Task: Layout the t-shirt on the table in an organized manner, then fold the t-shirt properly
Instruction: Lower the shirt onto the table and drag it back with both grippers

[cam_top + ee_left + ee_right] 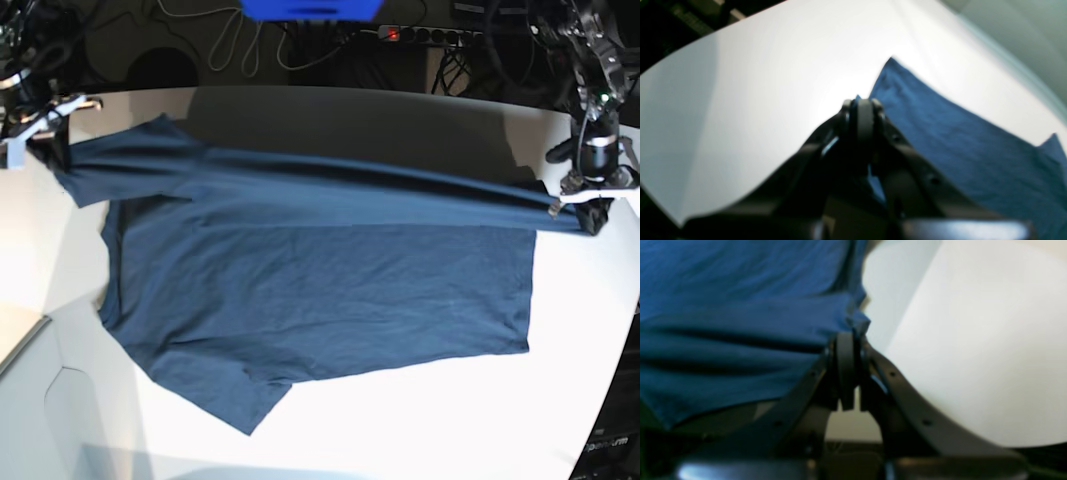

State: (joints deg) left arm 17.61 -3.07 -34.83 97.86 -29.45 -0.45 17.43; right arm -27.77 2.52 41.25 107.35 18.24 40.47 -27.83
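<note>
The dark navy t-shirt [320, 290] lies spread over the white table [420, 420], one sleeve pointing to the near edge. Its far edge is pulled taut in a long fold between both grippers. At the right of the base view my left gripper [585, 208] is shut on a corner of the shirt; the left wrist view shows the fingertips [863, 103] closed on blue cloth [957, 143]. My right gripper [42, 140], at the left, is shut on the opposite end by the sleeve; its fingertips [847, 336] pinch the cloth [740, 323].
Cables and a power strip [420, 35] lie on the dark floor behind the table, beside a blue object [310, 8]. The table's curved edge [625, 330] runs close under the left gripper. A lower grey surface [40, 420] sits at the near left corner.
</note>
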